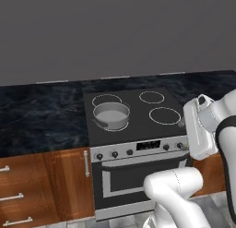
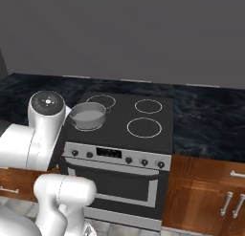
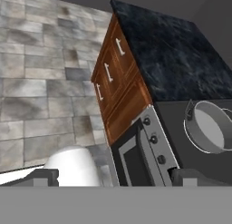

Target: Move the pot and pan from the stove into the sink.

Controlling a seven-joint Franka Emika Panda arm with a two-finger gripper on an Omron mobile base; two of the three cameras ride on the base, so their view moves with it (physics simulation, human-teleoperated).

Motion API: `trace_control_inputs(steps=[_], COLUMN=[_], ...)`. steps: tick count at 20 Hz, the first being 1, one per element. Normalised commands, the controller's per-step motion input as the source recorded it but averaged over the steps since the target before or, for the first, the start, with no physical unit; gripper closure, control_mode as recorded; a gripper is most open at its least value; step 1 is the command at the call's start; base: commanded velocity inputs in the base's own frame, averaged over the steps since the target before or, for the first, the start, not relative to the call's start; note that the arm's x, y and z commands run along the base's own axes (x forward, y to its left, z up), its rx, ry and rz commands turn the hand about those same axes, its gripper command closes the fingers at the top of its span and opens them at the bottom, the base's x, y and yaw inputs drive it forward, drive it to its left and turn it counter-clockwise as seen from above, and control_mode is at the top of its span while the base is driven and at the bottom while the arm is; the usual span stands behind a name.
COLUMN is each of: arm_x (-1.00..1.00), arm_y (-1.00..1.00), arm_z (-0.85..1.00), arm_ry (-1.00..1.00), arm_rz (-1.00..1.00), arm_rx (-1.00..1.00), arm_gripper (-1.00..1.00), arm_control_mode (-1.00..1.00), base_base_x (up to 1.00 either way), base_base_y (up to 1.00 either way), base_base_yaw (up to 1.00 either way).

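The grey pot (image 1: pixel 111 115) sits on the front left burner of the black stove (image 1: pixel 138 112); it also shows as the pot (image 2: pixel 87 115) on the stove (image 2: pixel 119 119). My white hand (image 1: pixel 199 128) hangs by the stove's front right corner, well apart from the pot. In the hand view my gripper (image 3: pixel 117 177) is open with nothing between its fingertips (image 3: pixel 43 177), and the pot (image 3: pixel 209 128) lies at the right edge on the stove (image 3: pixel 174 116). The pan and the sink are out of view.
Dark marble counters (image 1: pixel 41 111) flank the stove on both sides. Wooden drawers (image 1: pixel 27 185) and cabinets (image 2: pixel 206 192) stand below them. The oven front with knobs (image 1: pixel 138 151) faces my base. A grey tiled floor (image 3: pixel 41 82) lies below.
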Motion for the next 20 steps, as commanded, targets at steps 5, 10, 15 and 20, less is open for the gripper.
trace_control_inputs(steps=[5, 10, 15, 20], arm_x=[0.0, 0.0, 0.26, 0.5], arm_y=[0.0, 0.0, 0.02, 0.13], arm_z=[0.0, 0.0, -0.01, -0.06], arm_ry=[0.0, 0.0, 0.02, 0.02], arm_rz=[0.0, 0.0, 0.0, 0.0], arm_rx=[0.0, 0.0, 0.0, 0.0], arm_gripper=[-1.0, -1.0, -1.0, -1.0], arm_control_mode=[1.0, -1.0, -1.0, -1.0], base_base_x=[0.69, 0.08, 0.0, 0.0], base_base_y=[0.11, 0.0, 0.0, 0.0], base_base_yaw=[-0.04, 0.0, 0.0, 0.0])
